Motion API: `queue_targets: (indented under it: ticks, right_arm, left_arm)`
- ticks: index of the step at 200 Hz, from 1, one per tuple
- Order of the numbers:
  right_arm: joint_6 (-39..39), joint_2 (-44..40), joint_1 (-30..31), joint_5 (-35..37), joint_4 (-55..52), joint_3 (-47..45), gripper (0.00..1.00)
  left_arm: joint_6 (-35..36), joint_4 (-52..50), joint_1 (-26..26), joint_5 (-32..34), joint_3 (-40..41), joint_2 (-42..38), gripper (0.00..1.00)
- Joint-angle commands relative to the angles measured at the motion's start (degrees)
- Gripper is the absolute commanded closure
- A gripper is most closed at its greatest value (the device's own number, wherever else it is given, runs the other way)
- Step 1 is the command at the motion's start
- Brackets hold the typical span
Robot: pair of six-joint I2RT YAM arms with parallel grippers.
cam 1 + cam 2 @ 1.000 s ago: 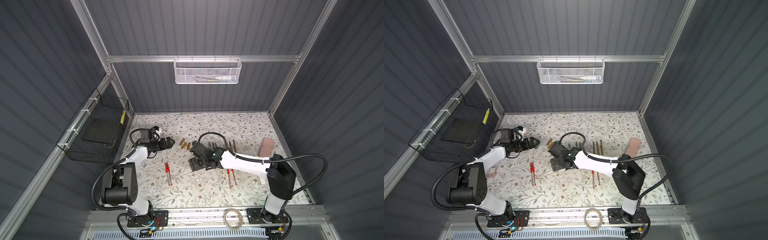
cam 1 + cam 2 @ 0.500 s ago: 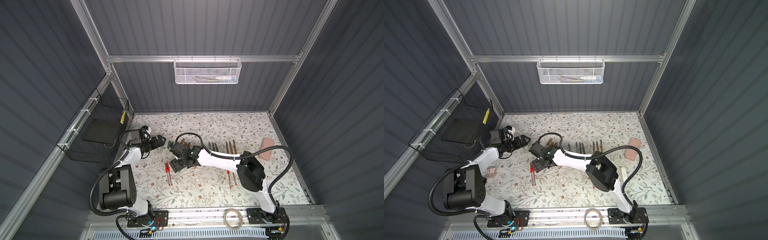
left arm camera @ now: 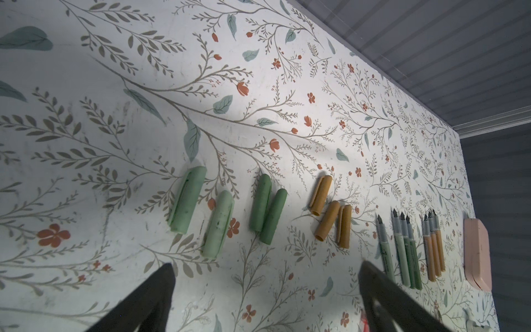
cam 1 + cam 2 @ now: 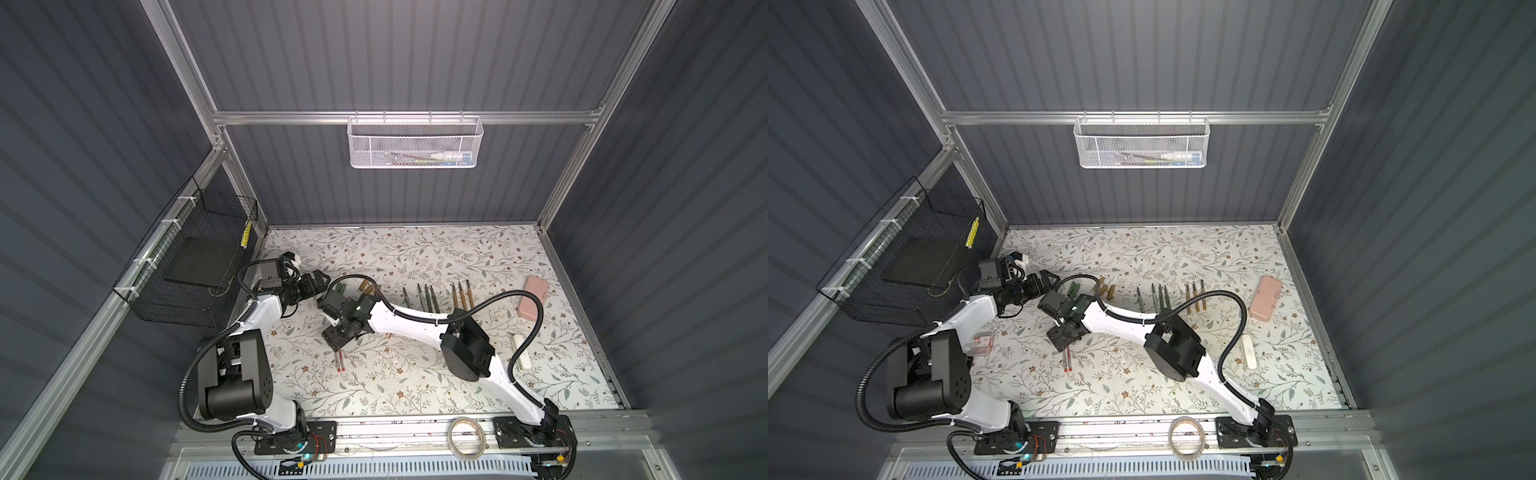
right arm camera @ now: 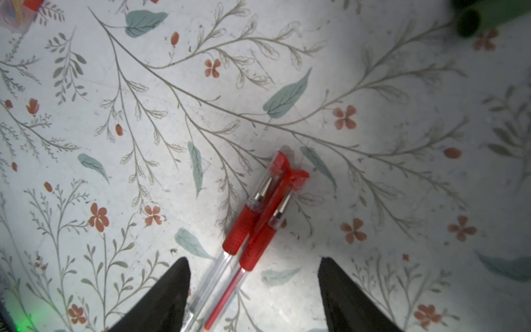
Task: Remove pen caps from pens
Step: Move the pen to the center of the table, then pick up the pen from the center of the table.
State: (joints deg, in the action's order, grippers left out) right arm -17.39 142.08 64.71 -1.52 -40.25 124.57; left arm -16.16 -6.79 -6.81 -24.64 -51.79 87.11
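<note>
Right end effector hangs with its fingers apart on both sides of two red pens, which lie touching side by side on the flowered bench with their caps on, and it grips nothing. My left end effector is wide apart and empty, and it faces a row of loose green caps and gold-brown caps. Farther along the same row lie the uncapped green pens, the gold-brown pens and a pink case.
</note>
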Motion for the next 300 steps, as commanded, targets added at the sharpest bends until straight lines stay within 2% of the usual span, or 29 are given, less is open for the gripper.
queue_targets:
  ticks: [1,21,64,100,139,187,300]
  right_arm:
    - [2.1,3.5,0.1,2.3,-5.1,3.1,0.31]
    - [2.8,4.9,0.1,4.2,-8.2,5.4,0.32]
    - [2.1,2.1,0.0,7.4,-9.6,0.6,0.36]
    - [0.3,-6.6,-0.6,2.2,-0.7,-9.4,0.36]
    - [-1.2,-12.9,-1.9,0.9,7.5,-16.6,0.39]
    - [-0.7,-8.5,-1.8,-1.2,5.1,-14.8,0.46]
    - [-0.5,-7.5,-1.9,0.7,2.5,-16.0,0.58]
  left_arm:
    - [-0.7,0.6,-0.5,-0.9,0.7,-1.5,0.00]
    - [-0.9,0.2,-0.7,-1.4,0.5,-1.7,0.00]
    - [-1.2,0.8,-1.1,-1.6,0.6,-1.5,0.00]
    - [-1.4,1.4,-1.3,-1.8,1.2,-1.2,0.00]
    - [-1.7,1.5,-1.3,-2.0,1.1,-1.2,0.00]
    - [-2.2,1.4,-1.5,-2.3,0.7,-1.2,0.00]
    - [-2.4,1.7,-2.0,-2.6,1.1,-1.5,0.00]
